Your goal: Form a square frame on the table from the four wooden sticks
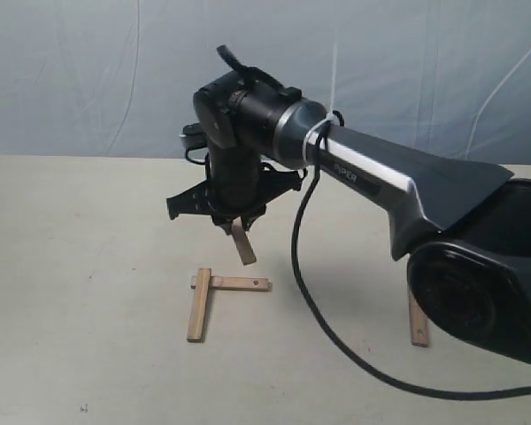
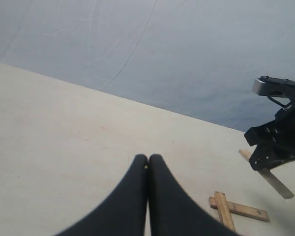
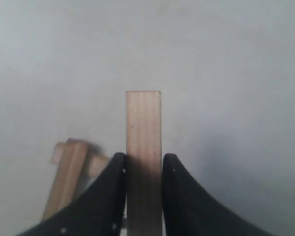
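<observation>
Two wooden sticks lie crossed at one end on the table (image 1: 88, 266): an upright one (image 1: 198, 305) and a sideways one (image 1: 241, 284), forming an L. They also show in the left wrist view (image 2: 225, 210) (image 2: 246, 210) and blurred in the right wrist view (image 3: 65, 182). My right gripper (image 1: 237, 223) (image 3: 143, 162) hangs above them, shut on a third stick (image 1: 242, 243) (image 3: 143, 132) that points down, tilted. A fourth stick (image 1: 417, 320) lies at the right, partly behind the arm base. My left gripper (image 2: 148, 160) is shut and empty, off the exterior view.
A black cable (image 1: 323, 319) runs from the right arm down across the table to the right edge. The right arm's big base (image 1: 478, 283) fills the right side. A pale blue cloth backdrop (image 1: 88, 71) stands behind the table.
</observation>
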